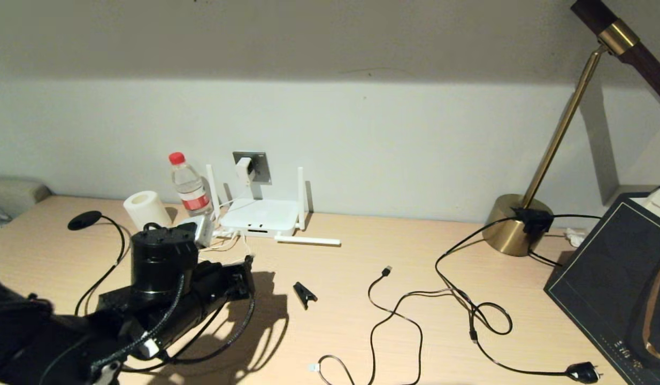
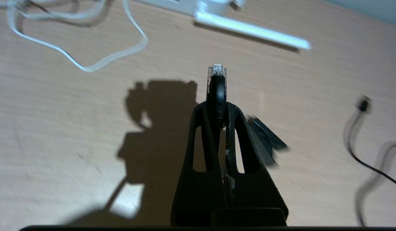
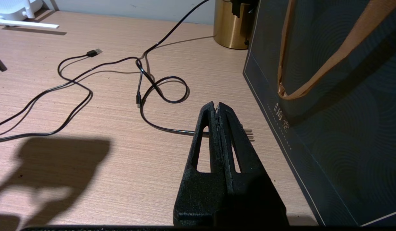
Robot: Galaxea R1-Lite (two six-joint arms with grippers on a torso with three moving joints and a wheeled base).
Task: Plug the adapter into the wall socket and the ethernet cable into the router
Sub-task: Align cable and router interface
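The white adapter [image 1: 244, 169] sits in the dark grey wall socket [image 1: 256, 166] on the back wall, and its thin white cord [image 2: 89, 65] trails over the desk. Below the socket lies the white router [image 1: 260, 216], with one antenna [image 2: 249, 30] flat on the desk. My left gripper [image 1: 248, 274] [image 2: 217, 107] hovers over the desk in front of the router, shut on the black ethernet cable; its clear connector [image 2: 216, 71] sticks out past the fingertips towards the router. My right gripper [image 3: 217, 106] is shut and holds nothing, high over the desk beside a dark bag.
A water bottle [image 1: 190, 187] and a paper roll [image 1: 145, 208] stand left of the router. A black clip [image 1: 304, 293], a thin USB cable [image 1: 386, 310] and a black cord with a chunky plug [image 1: 581, 371] lie mid-desk. A brass lamp base [image 1: 517, 230] and a dark bag [image 1: 613, 267] stand on the right.
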